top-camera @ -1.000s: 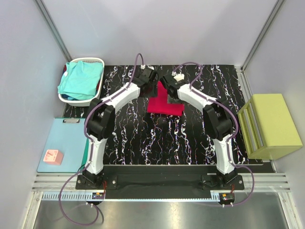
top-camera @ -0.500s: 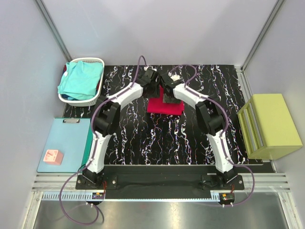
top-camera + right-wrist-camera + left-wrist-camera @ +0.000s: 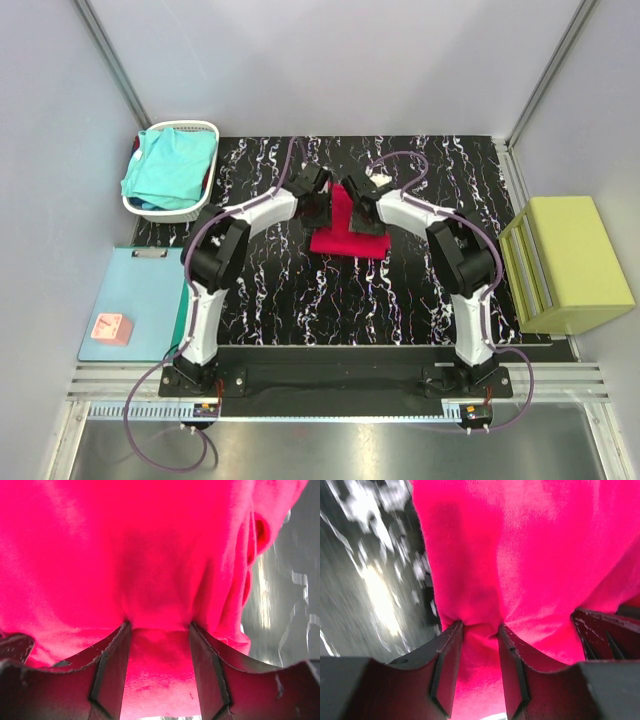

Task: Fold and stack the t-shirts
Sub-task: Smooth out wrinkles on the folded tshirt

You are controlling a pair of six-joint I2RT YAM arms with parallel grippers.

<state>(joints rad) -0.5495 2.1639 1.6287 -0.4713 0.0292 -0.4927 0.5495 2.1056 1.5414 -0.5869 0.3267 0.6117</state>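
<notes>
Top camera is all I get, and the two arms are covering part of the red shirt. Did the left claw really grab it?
Observer: Yes. On the left wrist camera the left gripper is shut on the red shirt, with a small pinch of cloth bunched between its jaws.
Operator: What about the right one?
Observer: It has it too. The right wrist camera shows the right gripper shut on a wider fold of the shirt.
Operator: Is the shirt just one flat layer there?
Observer: No. The right wrist camera shows doubled edges on the shirt's right side, with a little gap between the layers.
</notes>
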